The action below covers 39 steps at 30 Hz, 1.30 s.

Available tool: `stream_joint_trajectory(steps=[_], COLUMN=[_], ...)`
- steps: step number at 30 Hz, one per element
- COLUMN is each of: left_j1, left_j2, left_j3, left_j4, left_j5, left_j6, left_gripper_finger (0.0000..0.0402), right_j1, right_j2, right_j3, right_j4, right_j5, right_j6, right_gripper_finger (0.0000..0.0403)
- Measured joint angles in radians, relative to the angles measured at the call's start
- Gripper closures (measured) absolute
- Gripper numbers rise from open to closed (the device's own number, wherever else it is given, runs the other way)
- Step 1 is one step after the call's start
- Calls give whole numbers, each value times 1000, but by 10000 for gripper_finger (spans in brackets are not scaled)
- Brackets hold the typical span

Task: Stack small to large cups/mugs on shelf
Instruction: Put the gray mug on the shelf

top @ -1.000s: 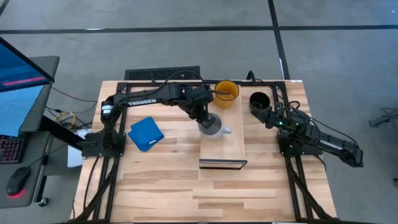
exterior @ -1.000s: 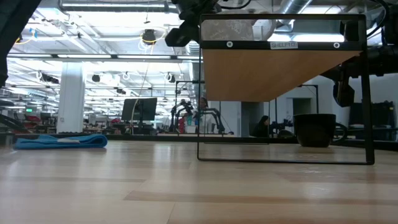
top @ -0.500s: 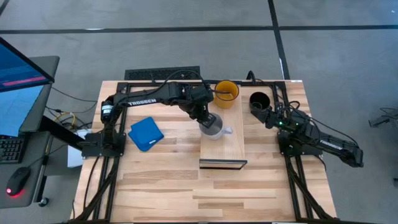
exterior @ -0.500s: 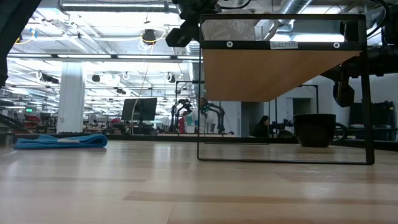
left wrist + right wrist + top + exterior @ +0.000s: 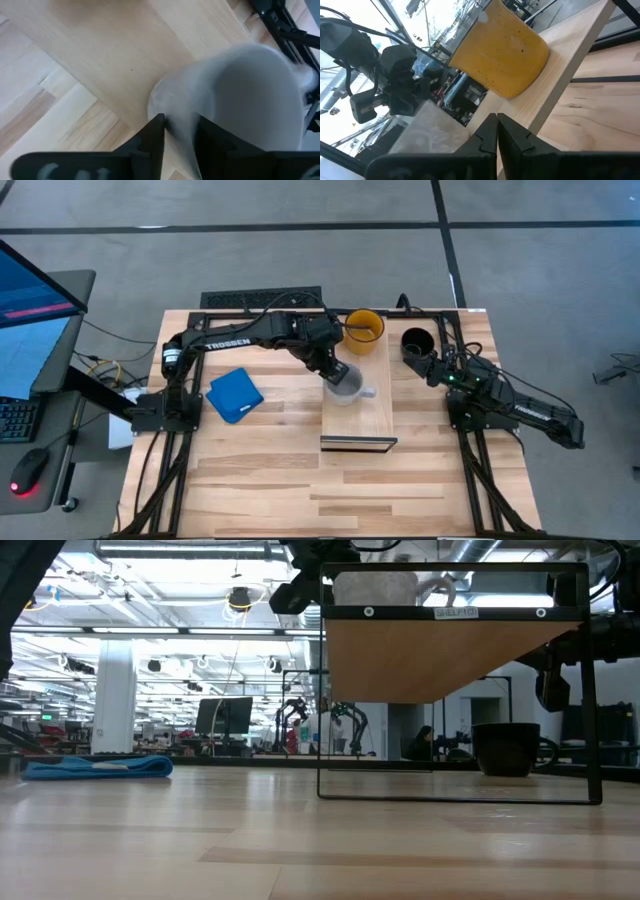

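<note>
Planked wood surface (image 5: pixel 300 470) with shelf (image 5: pixel 372 415) as landmark, raised on dark frame. Grey mug (image 5: pixel 345 383) on shelf, near its middle and toward its left edge, handle pointing right; seen on the shelf top in low view too (image 5: pixel 375 587). Left claw (image 5: pixel 333 370) over shelf's left edge, loosening around grey mug's rim: wrist view shows one finger (image 5: pixel 155 132) outside the wall and the other inside the mug (image 5: pixel 250 95). Yellow mug (image 5: pixel 364 330) on shelf's far end, upright, apart from grey mug; also in right wrist view (image 5: pixel 500 55). Black mug (image 5: pixel 417 342) off shelf, on the surface just right of shelf's far end. Right claw (image 5: pixel 432 367) beside black mug, right of shelf, fingers (image 5: pixel 512 132) pressed together on nothing. Blue square pad (image 5: pixel 235 394) flat on surface, well left of shelf.
</note>
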Motion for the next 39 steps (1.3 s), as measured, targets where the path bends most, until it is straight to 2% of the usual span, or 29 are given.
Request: stream_joint_trajectory(steps=[7,15,22,33,39], left_j1=[0,0,1,12,30], left_j2=[0,0,-1,-3,-19], left_j3=[0,0,0,0,1], left_j4=[-1,42,90,109,110], left_j5=[1,-22,34,37,3], left_j6=[1,41,67,90,100], left_gripper_finger=[276,252,248,248,248], right_j1=[0,0,0,0,0], right_j2=[0,0,0,0,0], right_j3=[0,0,0,0,0], right_j4=[0,0,0,0,0], right_j5=[0,0,0,0,-1], right_j6=[0,0,0,0,1], right_gripper_finger=[369,369,369,369,369])
